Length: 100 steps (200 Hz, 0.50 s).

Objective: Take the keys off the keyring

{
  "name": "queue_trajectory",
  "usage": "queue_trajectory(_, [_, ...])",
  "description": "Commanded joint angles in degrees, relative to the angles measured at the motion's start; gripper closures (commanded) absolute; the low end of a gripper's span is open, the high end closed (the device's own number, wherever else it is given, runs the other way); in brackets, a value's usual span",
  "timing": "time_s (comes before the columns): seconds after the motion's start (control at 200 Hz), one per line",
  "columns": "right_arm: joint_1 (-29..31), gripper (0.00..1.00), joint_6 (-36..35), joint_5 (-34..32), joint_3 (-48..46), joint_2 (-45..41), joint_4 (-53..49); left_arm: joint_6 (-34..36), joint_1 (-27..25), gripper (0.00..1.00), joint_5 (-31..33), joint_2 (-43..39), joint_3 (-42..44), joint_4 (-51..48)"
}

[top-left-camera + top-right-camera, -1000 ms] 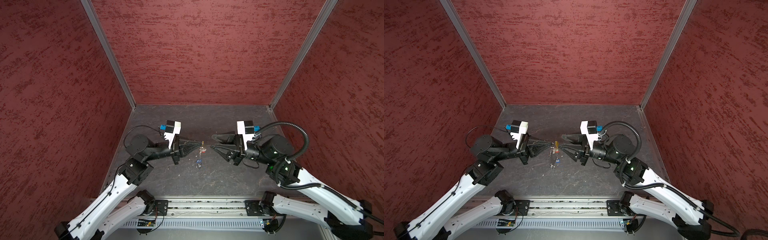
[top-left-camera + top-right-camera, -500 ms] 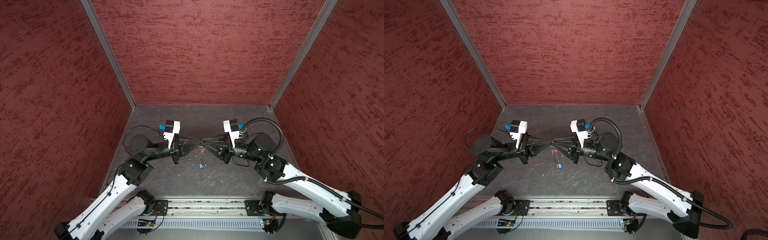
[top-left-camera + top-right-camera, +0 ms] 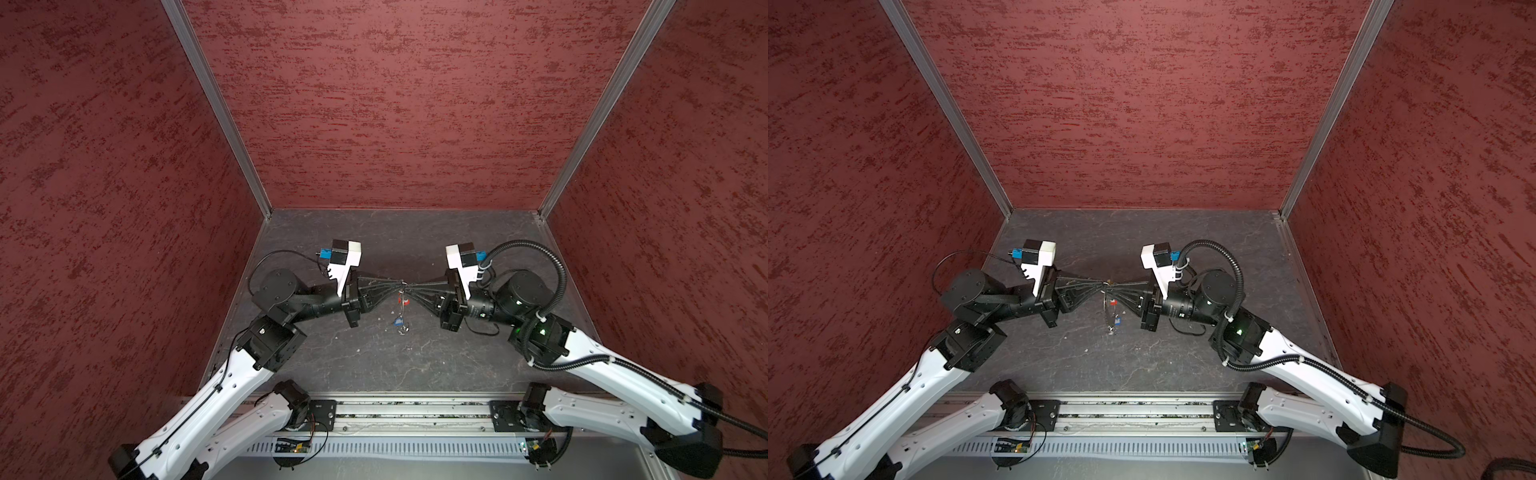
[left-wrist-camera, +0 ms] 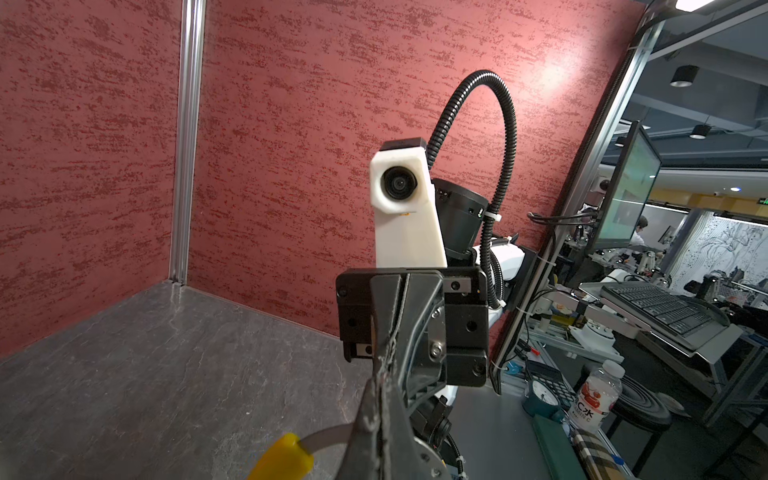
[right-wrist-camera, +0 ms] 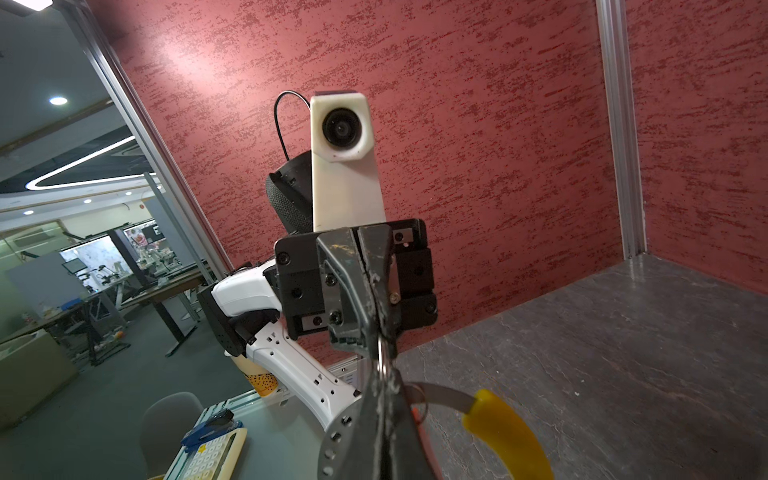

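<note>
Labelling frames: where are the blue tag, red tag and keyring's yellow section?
blue tag (image 3: 398, 321): in a top view, its middle
red tag (image 3: 401, 298): in a top view, its middle
yellow section (image 5: 507, 432): right wrist view, mid-curve

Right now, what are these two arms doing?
Two robot arms hold a keyring up between them, above the table. The left gripper and right gripper meet tip to tip, both shut on it. Two keys, with a red tag and a blue tag, dangle below, not yet off.
</note>
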State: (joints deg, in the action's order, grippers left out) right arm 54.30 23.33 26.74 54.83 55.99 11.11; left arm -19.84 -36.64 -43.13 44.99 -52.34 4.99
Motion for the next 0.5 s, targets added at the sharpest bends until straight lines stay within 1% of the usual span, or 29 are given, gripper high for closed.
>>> queue_trajectory(0.0, [0.19,1.00,-2.47,-1.78,3.89,-2.54,-7.64,1.34,0.60,0.83,0.47,-0.64,-2.87,-4.33])
queue_trajectory(0.09, [0.10,1.00,-5.34,-1.24,7.76,-2.43,-16.81,2.21,1.25,0.70,-1.42,-0.31,-4.70,-8.75])
queue_trajectory(0.245, [-0.08,1.00,-12.16,2.40,17.62,1.36,-35.19,5.30,1.84,0.60,-7.97,3.57,-10.95,-20.81])
queue_trajectory(0.316, [-0.18,1.00,-15.58,3.37,22.31,4.06,-42.84,7.23,1.85,0.57,-10.18,5.56,-13.81,-26.77])
queue_trajectory(0.376, [-0.24,1.00,-18.20,3.96,25.72,6.49,-47.93,8.40,1.89,0.57,-11.42,6.78,-15.47,-29.97])
queue_trajectory(0.496, [-0.18,1.00,-21.12,3.98,29.93,9.51,-52.51,9.35,1.85,0.59,-12.54,7.61,-16.98,-32.32])
